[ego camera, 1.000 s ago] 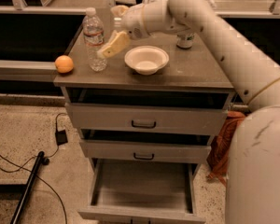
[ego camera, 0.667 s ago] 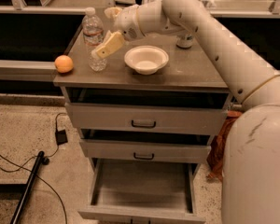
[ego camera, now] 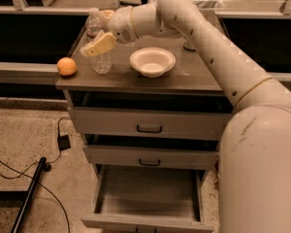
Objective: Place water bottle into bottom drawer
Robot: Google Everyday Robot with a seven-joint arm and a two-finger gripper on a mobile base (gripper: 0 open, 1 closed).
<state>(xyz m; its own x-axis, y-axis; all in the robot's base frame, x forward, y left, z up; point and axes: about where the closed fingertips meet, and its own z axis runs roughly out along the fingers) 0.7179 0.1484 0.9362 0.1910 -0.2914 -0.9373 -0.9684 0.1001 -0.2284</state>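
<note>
The water bottle [ego camera: 102, 63] stands upright near the left end of the cabinet top [ego camera: 189, 79], clear and ribbed with a white cap. My gripper [ego camera: 100, 44] reaches in from the right and sits across the bottle's middle, at its label, covering part of it. The bottle's base rests on the cabinet top. The bottom drawer [ego camera: 145, 222] is pulled out below, a wide shallow grey tray with nothing in it.
An orange [ego camera: 66, 66] lies at the left edge of the top. A white bowl [ego camera: 152, 61] sits to the right of the bottle. Two upper drawers [ego camera: 149, 128] with dark handles are slightly ajar. Cables and a black pole [ego camera: 30, 193] lie on the floor at left.
My gripper has moved left, from beside the bottle to across its middle. The bottle, bowl and orange have not moved.
</note>
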